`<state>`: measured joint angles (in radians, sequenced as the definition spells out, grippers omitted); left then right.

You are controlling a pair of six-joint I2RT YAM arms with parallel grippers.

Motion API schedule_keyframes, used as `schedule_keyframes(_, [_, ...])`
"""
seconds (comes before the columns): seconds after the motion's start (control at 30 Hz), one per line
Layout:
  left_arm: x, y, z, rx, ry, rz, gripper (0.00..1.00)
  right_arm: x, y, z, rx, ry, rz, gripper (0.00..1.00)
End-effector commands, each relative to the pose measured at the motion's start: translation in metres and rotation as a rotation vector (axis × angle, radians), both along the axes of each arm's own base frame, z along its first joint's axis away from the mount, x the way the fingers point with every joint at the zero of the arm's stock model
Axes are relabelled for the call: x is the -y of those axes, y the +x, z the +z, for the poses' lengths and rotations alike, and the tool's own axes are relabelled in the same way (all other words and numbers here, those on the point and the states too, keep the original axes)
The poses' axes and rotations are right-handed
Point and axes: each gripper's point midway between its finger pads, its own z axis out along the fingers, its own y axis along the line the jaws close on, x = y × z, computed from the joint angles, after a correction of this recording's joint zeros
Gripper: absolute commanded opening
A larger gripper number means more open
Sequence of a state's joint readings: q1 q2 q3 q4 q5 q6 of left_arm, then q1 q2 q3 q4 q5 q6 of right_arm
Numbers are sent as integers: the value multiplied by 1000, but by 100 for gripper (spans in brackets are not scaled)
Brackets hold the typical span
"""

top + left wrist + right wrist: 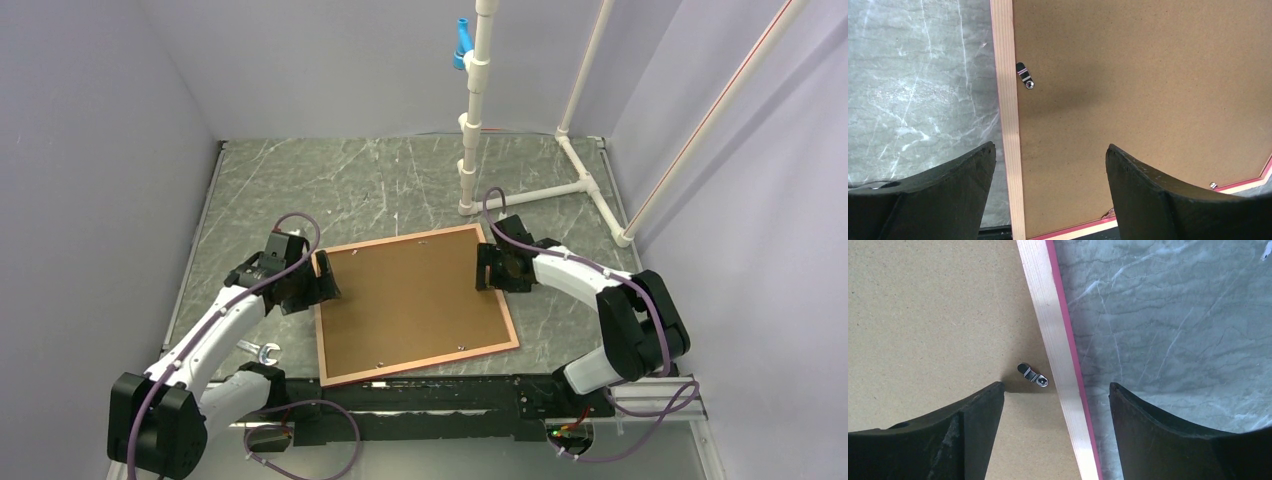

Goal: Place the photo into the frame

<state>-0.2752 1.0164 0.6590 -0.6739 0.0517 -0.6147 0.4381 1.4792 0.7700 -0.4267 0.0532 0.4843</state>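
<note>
Frame lies back-up at the middle of the desk, with a brown backing board sitting inside its salmon border. I see the left gripper at the frame's left rail, jaws spread, one finger over the marble and the other over the board, holding nothing. The right gripper straddles the right rail the same way, jaws spread, with a small metal turn clip just beside its inner finger. I can't tell whether the right one touches down; the left doesn't.

The frame lies flat, back up, on the table, with the backing board inside it. The left gripper is at its left edge, the right gripper at its right edge.
</note>
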Motion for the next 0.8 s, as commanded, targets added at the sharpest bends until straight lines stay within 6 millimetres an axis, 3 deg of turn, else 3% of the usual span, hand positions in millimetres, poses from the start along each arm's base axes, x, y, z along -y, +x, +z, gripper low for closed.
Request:
schedule_keyframes(0.0, [5, 5, -1, 12, -26, -9, 84, 7, 5, -2, 1, -65, 13, 77])
schedule_keyframes(0.3, [5, 4, -4, 1, -21, -16, 82, 7, 9, -14, -24, -58, 6, 59])
schedule_keyframes(0.4, [5, 4, -6, -4, -17, -17, 82, 11, 10, -15, -24, -64, -4, 46])
schedule_keyframes(0.57, [5, 4, -7, -6, -17, -20, 82, 20, 9, -17, -25, -64, -31, 10])
schedule_keyframes(0.63, [5, 4, -7, -6, -14, -20, 82, 22, 8, -18, -28, -60, -34, 1])
schedule_keyframes(0.77, [3, 4, -7, -8, -5, -15, 82, 22, 5, -18, -36, -49, -32, 0])
